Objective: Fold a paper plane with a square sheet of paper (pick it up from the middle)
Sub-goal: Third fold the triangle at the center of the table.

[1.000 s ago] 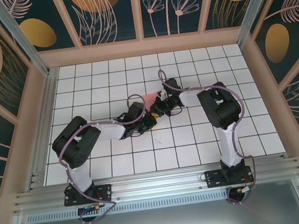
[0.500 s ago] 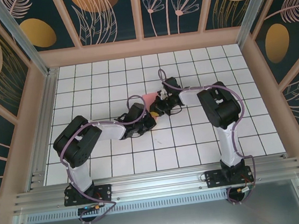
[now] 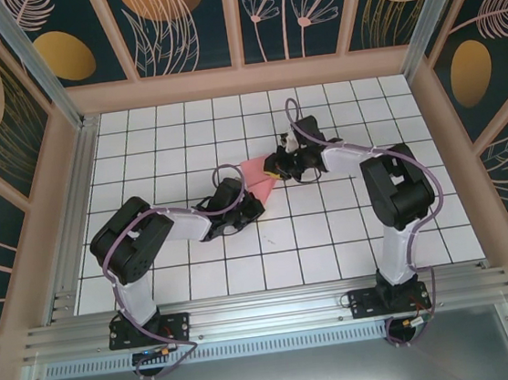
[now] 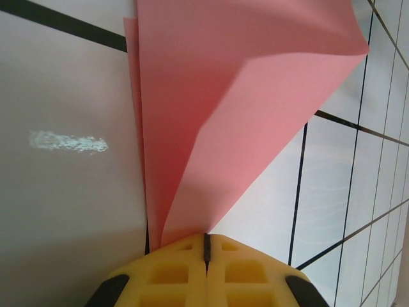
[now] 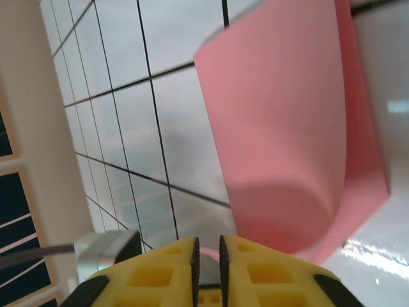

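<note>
The salmon-pink sheet of paper (image 3: 256, 172) is folded into layers that taper to a point. My left gripper (image 3: 256, 192) is shut on that point, and the paper (image 4: 243, 96) fans upward from its closed yellow pads (image 4: 179, 268). My right gripper (image 3: 275, 165) sits just right of the paper with its jaws a narrow slit apart and nothing between them. Ahead of this gripper (image 5: 208, 246) a loose curled flap of the paper (image 5: 287, 128) arches over the tiles, free of its pads (image 5: 255, 272).
The floor is white tile with black grid lines (image 3: 332, 227), walled by a pink frame (image 3: 241, 79) at the back and sides. A metal rail (image 3: 268, 312) runs along the near edge by the arm bases. Both forearms lie low over the middle tiles.
My right gripper has opened a little, let go of the paper and pulled back to the right and farther away. More of the pink paper now shows between the two grippers. The left grip is unchanged.
</note>
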Controlling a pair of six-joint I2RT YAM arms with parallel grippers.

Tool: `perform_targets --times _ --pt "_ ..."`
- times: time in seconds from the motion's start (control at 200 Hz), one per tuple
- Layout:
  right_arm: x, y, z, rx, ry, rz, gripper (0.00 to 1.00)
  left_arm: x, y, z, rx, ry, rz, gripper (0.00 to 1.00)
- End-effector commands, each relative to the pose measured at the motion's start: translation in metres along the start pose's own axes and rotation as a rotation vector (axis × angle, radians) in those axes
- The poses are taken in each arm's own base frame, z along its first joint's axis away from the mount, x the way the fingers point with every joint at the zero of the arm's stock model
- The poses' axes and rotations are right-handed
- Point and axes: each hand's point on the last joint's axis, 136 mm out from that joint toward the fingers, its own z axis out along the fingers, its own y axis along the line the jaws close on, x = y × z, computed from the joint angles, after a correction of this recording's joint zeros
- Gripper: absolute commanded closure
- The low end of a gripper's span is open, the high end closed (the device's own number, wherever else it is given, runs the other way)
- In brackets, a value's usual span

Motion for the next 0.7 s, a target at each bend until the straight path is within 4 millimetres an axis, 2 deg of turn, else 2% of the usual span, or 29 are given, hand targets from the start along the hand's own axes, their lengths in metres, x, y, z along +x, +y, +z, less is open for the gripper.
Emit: perform_targets --times 0.0,0.145,0.42,0.52,0.696 --pt "0.029 -0.003 0.005 0.023 0.04 -0.036 0.87 0.026 0.063 0.004 -0.185 0.082 -0.056 1.0" --pt "0.049 -0.01 0.016 0.048 0.081 -0.027 0.91 0.026 0.062 0.005 -0.183 0.086 -0.052 1.0" --pt "0.066 -0.031 0.037 0.075 0.154 0.015 0.96 0.027 0.063 0.007 -0.187 0.092 -0.049 1.0" --pt "0.069 -0.037 0.041 0.079 0.168 0.017 0.96 0.027 0.063 0.006 -0.189 0.089 -0.051 1.0" --pt "0.062 -0.041 0.05 0.077 0.168 0.014 0.96 0.027 0.064 0.006 -0.189 0.092 -0.055 1.0"
